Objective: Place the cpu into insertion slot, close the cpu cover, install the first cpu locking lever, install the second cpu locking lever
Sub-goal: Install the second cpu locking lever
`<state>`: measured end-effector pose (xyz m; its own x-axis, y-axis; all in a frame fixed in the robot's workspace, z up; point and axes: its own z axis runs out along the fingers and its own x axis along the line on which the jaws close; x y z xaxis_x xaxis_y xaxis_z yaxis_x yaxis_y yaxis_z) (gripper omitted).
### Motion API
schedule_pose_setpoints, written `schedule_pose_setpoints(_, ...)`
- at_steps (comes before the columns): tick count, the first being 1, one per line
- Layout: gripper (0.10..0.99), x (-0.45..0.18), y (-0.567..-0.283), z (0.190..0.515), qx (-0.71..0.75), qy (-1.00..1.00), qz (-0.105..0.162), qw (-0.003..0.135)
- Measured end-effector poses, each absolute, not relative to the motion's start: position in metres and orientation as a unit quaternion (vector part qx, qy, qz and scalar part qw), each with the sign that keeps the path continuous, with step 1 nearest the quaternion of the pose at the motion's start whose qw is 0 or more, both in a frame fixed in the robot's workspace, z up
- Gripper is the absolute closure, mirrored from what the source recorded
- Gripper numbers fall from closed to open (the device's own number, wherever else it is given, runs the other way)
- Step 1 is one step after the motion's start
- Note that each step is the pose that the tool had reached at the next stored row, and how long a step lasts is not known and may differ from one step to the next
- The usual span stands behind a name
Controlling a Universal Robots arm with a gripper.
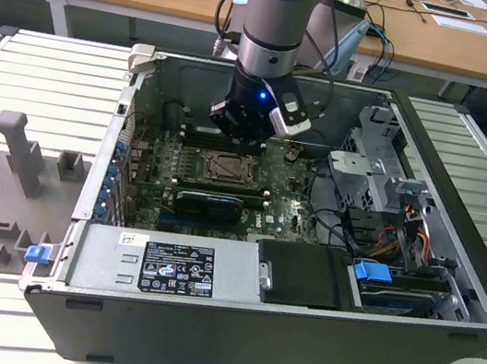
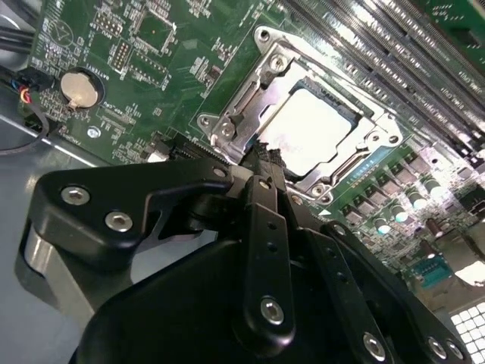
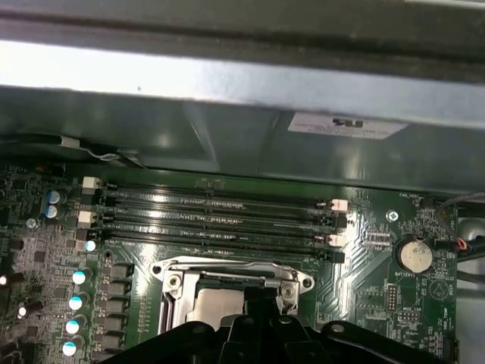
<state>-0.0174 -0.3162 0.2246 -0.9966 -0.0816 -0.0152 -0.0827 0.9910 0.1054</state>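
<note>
The cpu (image 2: 314,129) lies in the insertion slot (image 1: 225,169) on the green motherboard, its pale metal top showing through the window of the cpu cover (image 2: 246,95). The cover lies flat over it. My gripper (image 2: 261,155) hangs low over the socket's edge, its black fingers shut together with nothing visible between them. Their tips sit at the metal frame beside the chip. In the first wrist view the gripper (image 3: 254,297) hides part of the socket. In the exterior view the gripper (image 1: 239,139) stands just behind the socket.
Long black memory slots (image 3: 220,216) run beside the socket, close to the case wall (image 3: 227,83). A coin battery (image 2: 81,89) sits on the board. A black card (image 1: 210,203), the power supply (image 1: 164,262) and a drive cage (image 1: 384,182) with cables crowd the case.
</note>
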Motion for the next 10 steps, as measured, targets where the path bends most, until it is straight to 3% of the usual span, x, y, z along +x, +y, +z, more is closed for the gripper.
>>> schedule_pose_setpoints(10, 0.98, -0.0174, -0.3222, 0.2293, -0.041, 0.998, 0.053, 0.005)
